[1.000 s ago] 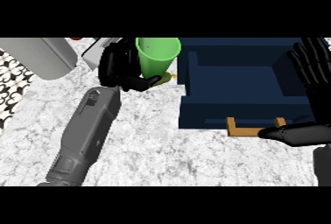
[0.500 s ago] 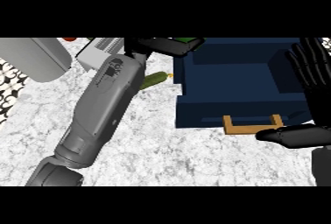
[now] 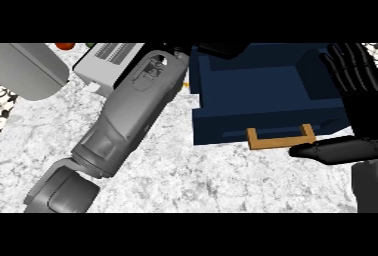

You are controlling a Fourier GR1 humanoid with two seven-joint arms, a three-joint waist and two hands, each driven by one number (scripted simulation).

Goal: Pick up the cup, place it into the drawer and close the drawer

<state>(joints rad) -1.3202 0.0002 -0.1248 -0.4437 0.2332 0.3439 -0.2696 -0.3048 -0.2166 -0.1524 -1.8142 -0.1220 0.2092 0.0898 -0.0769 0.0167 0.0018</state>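
blue drawer [image 3: 258,95] stands open on the marbled desk [image 3: 192,175], its wooden handle [image 3: 279,138] toward us. the left hand [image 3: 221,49] shows only at the drawer's far edge, whether it's curled i cannot tell, and no cup shows. the right hand [image 3: 354,75] rests spread beside the drawer's right wall

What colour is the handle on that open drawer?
Tan, like light wood: the handle on the navy drawer, head view.

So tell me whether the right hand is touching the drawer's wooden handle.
Cannot tell. In the head view the right hand stands open at the drawer's right side, and its thumb ends right beside the handle, with no clear gap or contact.
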